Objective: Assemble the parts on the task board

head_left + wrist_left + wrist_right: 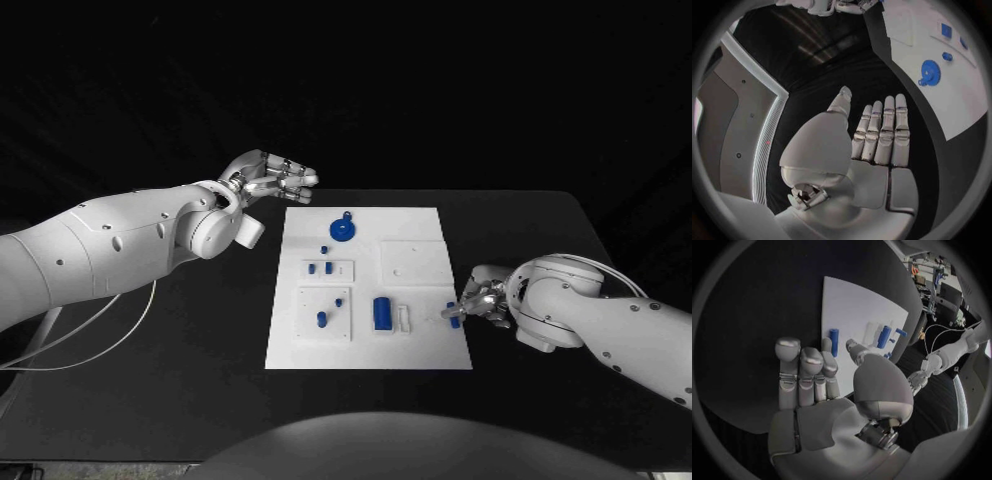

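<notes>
**Small blue peg by the right hand**

A small blue peg (pixel 451 309) is seen at the right hand (pixel 483 298), at the white board's (pixel 433 355) near right edge (it is not pinched). Farther off, the left hand (pixel 270 177) is held flat, fingers together, nothing in it.

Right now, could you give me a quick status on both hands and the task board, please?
Left hand open, off the far left corner of the task board. Right hand at the board's right edge, above a small blue part; not gripping it. Nothing blocking.
</notes>
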`<state>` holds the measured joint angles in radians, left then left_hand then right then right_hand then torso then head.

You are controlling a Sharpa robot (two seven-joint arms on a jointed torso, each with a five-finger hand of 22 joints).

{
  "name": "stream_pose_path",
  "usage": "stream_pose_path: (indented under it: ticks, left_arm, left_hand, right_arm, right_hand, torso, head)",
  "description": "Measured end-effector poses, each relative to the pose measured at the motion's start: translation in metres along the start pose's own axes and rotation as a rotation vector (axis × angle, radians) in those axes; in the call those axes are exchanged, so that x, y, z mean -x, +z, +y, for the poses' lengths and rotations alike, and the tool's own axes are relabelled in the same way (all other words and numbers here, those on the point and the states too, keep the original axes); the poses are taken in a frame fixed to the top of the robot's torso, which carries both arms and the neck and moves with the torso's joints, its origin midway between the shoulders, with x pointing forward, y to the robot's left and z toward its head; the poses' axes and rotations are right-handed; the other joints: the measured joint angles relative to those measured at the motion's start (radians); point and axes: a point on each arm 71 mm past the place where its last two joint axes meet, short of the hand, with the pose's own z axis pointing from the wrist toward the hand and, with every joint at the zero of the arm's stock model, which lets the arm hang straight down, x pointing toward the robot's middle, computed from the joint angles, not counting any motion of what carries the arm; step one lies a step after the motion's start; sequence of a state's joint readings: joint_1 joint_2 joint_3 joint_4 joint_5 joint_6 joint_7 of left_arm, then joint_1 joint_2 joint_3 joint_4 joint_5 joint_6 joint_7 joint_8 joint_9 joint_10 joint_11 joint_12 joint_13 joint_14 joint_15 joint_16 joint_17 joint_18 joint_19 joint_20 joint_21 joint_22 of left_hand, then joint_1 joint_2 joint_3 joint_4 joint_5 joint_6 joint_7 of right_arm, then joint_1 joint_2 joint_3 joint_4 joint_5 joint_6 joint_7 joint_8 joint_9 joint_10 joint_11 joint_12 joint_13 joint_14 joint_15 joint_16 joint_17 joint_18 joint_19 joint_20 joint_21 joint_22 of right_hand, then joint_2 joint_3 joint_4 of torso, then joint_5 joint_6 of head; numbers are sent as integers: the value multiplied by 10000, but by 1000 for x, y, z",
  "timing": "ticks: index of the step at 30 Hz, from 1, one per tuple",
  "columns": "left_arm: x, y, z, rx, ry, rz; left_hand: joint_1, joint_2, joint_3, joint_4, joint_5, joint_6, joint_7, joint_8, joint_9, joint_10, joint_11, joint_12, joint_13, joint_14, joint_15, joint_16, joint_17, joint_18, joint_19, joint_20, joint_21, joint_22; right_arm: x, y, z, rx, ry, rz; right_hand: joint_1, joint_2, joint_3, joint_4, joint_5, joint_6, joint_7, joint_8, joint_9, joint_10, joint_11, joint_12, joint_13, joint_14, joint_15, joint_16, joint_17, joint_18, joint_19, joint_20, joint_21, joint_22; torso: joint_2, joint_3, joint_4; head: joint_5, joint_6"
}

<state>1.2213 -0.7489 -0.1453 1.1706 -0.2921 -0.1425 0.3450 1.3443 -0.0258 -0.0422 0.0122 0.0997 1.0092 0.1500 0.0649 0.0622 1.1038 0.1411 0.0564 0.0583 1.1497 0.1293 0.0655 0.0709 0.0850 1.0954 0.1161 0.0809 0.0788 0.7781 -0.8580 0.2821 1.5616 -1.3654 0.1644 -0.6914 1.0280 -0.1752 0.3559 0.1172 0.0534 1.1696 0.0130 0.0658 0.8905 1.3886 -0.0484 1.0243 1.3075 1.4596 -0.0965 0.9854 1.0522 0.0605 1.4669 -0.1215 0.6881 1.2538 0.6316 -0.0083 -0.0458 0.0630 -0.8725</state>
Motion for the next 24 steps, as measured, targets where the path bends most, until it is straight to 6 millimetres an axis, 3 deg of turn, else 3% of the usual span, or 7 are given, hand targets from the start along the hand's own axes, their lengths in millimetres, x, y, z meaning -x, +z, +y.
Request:
stream_pose_path:
  ticks: [5,8,13,18,24]
  left_arm:
    - [0,0,0,33,-9,27]
    - [0,0,0,51,-10,44]
    - [0,0,1,75,-15,80]
    - [-1,0,1,96,-21,113]
    - [-1,0,1,132,-26,136]
  left_hand:
    - [-13,-21,0,0,0,-35,35,0,0,0,0,0,0,-12,11,0,0,0,0,0,0,0]
    - [-38,-45,0,0,0,-36,36,0,0,0,0,0,0,-47,-24,0,1,0,-73,-1,-38,-11]
    - [-38,-45,28,28,-39,-36,35,0,0,0,0,0,0,-85,14,0,1,0,-73,-1,-38,-10]
    - [-37,-45,28,28,-39,-36,36,0,0,0,0,0,0,-85,14,0,1,0,-73,-1,-37,-10]
    - [-37,-45,28,28,-81,-36,36,0,0,0,-1,0,0,-85,14,0,1,0,-109,35,-37,-10]
  right_arm:
    - [-4,3,1,-79,-217,-72]
    - [-6,4,1,-118,-411,-164]
    - [-7,6,4,-143,-725,-390]
    - [-6,8,7,-132,-917,-620]
    - [-6,9,11,-79,-1041,-794]
  right_hand:
    - [84,84,303,-95,0,-21,-21,0,184,-22,-23,-42,0,0,0,0,24,0,0,0,0,-3]
    - [94,94,727,-324,0,-123,-26,39,498,-38,-39,-41,0,0,0,0,53,0,0,0,0,-2]
    - [94,94,972,-570,0,-127,-51,68,635,-39,-38,-41,0,0,0,0,53,0,0,0,0,-3]
    - [102,438,1339,-1064,0,-147,-38,65,662,-73,-73,-80,0,0,0,0,27,1,0,0,1,-3]
    - [-51,638,1735,-1731,201,-157,-27,66,663,-165,-51,-194,0,0,0,-65,-79,0,-1,1,-30,-25]
  torso:
    - [-4,0,8]
    - [-4,0,13]
    - [-3,0,19]
    - [4,-1,26]
    - [6,-1,34]
  head:
    - [17,-1]
    - [35,-1]
    - [54,-1]
    - [72,-1]
    - [82,-1]
